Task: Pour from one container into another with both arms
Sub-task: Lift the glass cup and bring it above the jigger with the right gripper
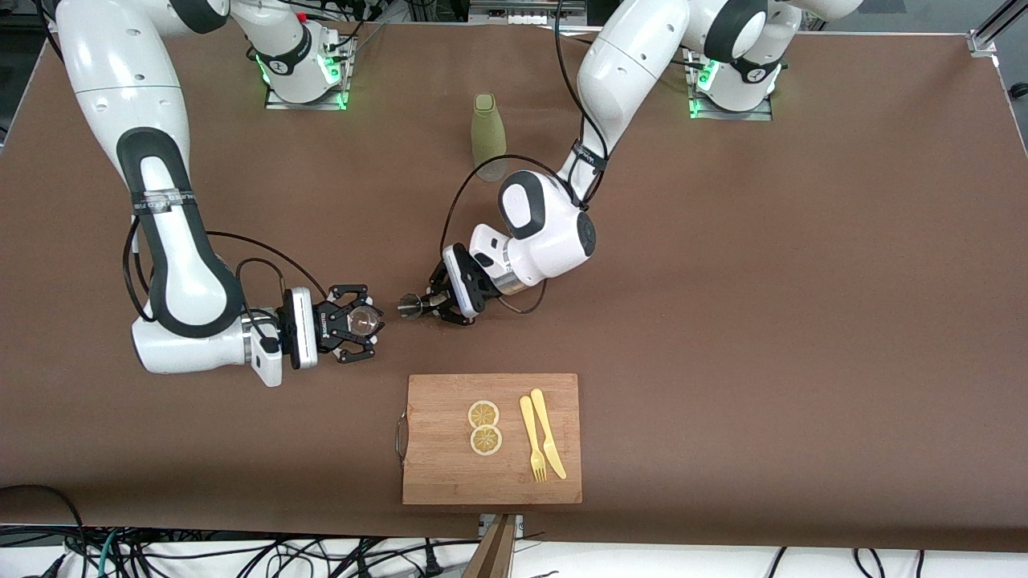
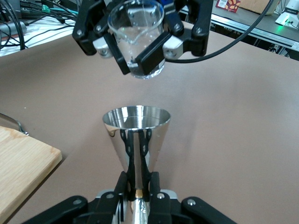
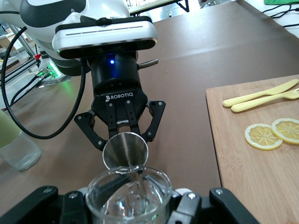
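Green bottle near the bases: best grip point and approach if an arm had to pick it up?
Probably the straight body of the green bottle, just below the narrowing neck, fingers closing from the sides on a level approach. It stands upright with nothing touching it. The left gripper holds the jigger and the right gripper the glass cup, so neither is free now.

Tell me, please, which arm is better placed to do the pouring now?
Left. Its hand is shut on the jigger, mouth facing the cup; the right hand only holds that cup.
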`<state>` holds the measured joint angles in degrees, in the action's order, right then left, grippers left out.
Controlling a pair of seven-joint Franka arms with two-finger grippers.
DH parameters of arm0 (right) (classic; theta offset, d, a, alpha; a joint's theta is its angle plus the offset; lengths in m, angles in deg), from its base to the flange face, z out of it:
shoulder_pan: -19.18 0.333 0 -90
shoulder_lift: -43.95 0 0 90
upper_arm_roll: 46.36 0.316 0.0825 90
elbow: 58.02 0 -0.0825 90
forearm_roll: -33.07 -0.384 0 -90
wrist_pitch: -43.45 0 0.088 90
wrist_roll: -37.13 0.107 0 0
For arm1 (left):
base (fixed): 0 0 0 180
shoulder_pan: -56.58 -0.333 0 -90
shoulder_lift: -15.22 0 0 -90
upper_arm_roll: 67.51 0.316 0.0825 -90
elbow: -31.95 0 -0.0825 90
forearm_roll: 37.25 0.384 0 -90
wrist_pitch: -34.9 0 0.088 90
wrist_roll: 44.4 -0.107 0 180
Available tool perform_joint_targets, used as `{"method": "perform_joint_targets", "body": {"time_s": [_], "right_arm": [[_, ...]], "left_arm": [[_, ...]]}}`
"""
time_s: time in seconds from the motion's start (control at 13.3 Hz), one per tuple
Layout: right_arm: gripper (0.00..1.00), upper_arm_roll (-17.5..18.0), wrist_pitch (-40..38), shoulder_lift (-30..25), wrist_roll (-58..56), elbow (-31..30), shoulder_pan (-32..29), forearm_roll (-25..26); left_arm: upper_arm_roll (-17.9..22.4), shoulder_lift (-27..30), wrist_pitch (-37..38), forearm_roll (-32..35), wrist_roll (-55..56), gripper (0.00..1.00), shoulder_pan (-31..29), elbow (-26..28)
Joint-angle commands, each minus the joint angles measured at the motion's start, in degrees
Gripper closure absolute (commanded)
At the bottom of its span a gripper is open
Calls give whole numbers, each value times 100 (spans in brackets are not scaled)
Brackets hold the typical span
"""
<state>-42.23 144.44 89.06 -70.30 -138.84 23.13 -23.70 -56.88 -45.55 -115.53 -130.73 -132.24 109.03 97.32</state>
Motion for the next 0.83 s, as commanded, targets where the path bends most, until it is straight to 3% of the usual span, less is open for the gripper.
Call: {"method": "perform_joint_targets", "body": {"time_s": [0.0,0.75], "right_arm": [[79,71,-18,-99,143,-4,-53,289],[79,273,61,-99,442,5,-35,711]], "left_arm": [[53,-180,-40,-179,40,100,-7,-288],[185,-233,-153,-179,188,100,19,-428]]}}
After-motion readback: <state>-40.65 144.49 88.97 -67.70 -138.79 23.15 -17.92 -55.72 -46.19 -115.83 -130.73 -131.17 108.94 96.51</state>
